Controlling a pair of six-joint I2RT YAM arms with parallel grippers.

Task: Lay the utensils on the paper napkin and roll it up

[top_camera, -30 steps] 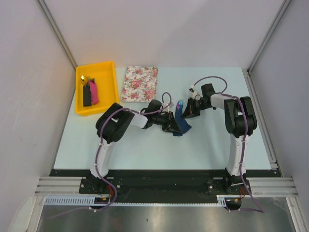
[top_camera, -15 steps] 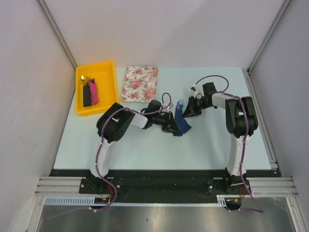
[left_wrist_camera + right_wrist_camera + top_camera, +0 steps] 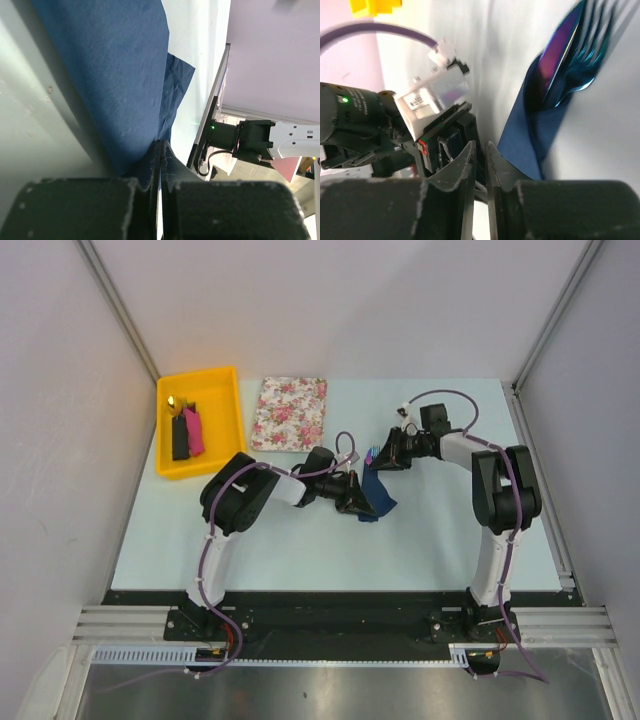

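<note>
Middle of the surface (image 3: 440, 540) crowded; near strip and right flank open.
Both arms reach inward and meet around the paper napkin (image 3: 381, 499). The left end effector (image 3: 366, 502) lies low against its left edge, and the right end effector (image 3: 379, 457) sits just past its far end beside the utensils (image 3: 567, 55), so little room is left between them. The left arm's elbow (image 3: 235, 502) bars the way in from the near left. Along the far edge, the yellow tray (image 3: 238, 425) and the floral mat (image 3: 290, 413) take up the left half, with a narrow gap between them. Bare surface runs along the near side and to the right of the right arm (image 3: 495, 480). Walls (image 3: 350, 300) close in on the left, right and far sides.
</note>
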